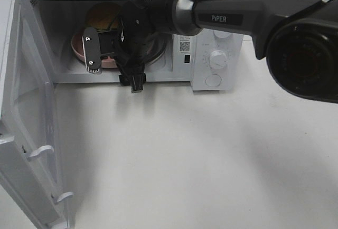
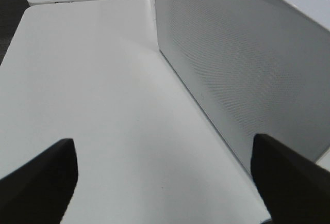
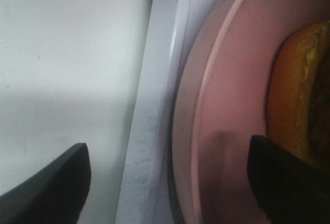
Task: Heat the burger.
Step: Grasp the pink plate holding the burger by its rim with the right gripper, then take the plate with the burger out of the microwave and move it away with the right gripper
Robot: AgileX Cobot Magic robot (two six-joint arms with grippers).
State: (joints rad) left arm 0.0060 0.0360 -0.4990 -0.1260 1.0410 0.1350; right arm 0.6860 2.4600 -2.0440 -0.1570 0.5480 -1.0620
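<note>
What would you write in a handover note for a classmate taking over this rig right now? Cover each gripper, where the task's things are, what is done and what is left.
Left gripper: jaws open, empty, over the table beside the open microwave door.
Right gripper: jaws open, holding nothing, at the microwave opening, straddling the pink plate rim.
Burger: on the pink plate inside the microwave cavity.
Done: burger and plate are inside.
Left: pull the right arm clear, shut the door, set the dials to start heating.
</note>
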